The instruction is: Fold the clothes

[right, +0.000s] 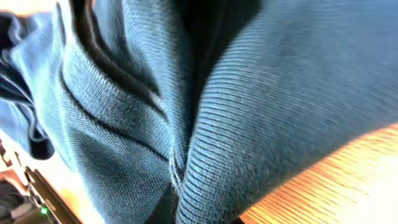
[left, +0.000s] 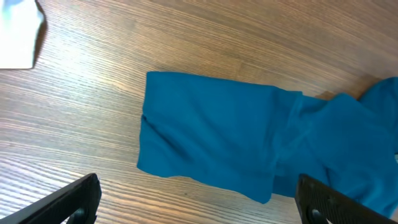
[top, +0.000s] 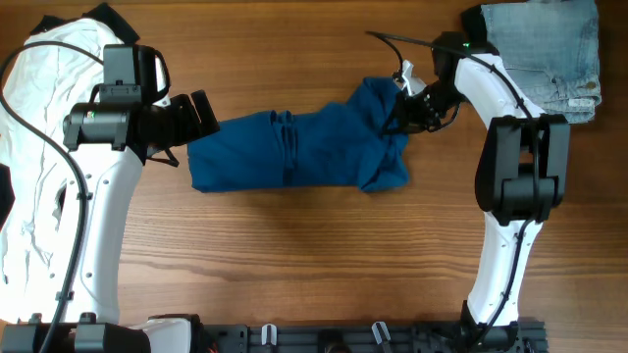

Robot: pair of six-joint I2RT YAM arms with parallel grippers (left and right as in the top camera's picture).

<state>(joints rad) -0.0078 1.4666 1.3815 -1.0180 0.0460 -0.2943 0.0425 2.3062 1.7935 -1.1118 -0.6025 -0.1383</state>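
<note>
A blue knit garment [top: 294,147] lies in a long bunched strip across the middle of the wooden table. My left gripper [top: 201,113] is open and empty, just off the garment's left end; in the left wrist view the blue cloth [left: 249,137] lies beyond the spread fingers [left: 199,199]. My right gripper [top: 404,108] is at the garment's raised right end. In the right wrist view the ribbed blue cloth [right: 236,124] fills the frame and hides the fingers, pinched at the bottom centre.
A white garment [top: 39,157] is heaped at the left edge under the left arm. Folded light denim [top: 545,54] lies at the top right corner. Bare wood lies in front of the blue garment.
</note>
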